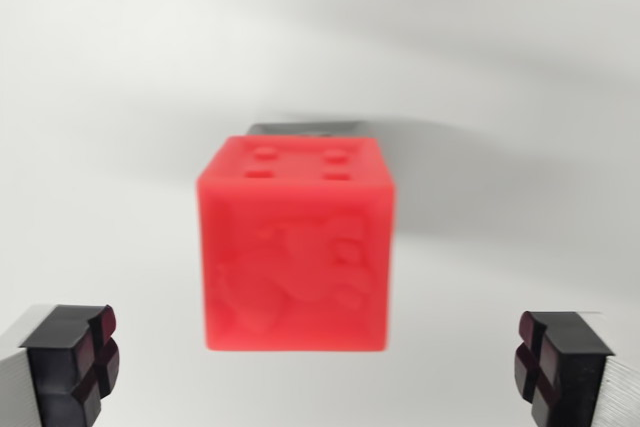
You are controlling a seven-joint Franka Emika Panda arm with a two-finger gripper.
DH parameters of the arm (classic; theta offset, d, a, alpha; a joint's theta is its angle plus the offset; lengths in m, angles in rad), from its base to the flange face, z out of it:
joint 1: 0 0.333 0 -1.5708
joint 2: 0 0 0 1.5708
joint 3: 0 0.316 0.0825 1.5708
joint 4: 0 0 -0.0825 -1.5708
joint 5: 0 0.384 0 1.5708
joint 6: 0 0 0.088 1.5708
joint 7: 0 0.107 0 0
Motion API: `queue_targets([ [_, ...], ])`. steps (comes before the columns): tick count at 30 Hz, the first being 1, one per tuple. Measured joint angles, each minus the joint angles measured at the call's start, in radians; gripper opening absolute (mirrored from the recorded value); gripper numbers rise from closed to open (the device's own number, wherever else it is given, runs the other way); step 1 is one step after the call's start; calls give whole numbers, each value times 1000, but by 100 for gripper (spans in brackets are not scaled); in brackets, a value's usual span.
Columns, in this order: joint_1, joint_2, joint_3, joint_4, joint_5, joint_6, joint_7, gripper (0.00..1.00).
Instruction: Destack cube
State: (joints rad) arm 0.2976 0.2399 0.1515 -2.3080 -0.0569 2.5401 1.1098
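Observation:
A red cube [295, 247] fills the middle of the wrist view, blurred, with several round studs on its top face and raised shapes on its front. Behind its upper edge a sliver of something grey [310, 128] shows; what it is cannot be told. My gripper [320, 362] is open: one dark fingertip [75, 362] stands at the wrist view's lower left and the other fingertip [550, 367] at the lower right. The cube lies between them and a little farther off, touching neither pad.
The surface [120, 97] around the cube is plain white, with soft shadows across the top and to the right of the cube.

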Motion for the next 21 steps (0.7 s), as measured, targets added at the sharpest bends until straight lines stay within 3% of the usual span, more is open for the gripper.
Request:
queue_targets([
  [5, 17, 29, -1, -1, -10, 32, 14, 100],
  [13, 22, 114, -16, 1, -33, 109, 29, 100],
  [21, 32, 160, -27, 6, -45, 151, 38, 100],
])
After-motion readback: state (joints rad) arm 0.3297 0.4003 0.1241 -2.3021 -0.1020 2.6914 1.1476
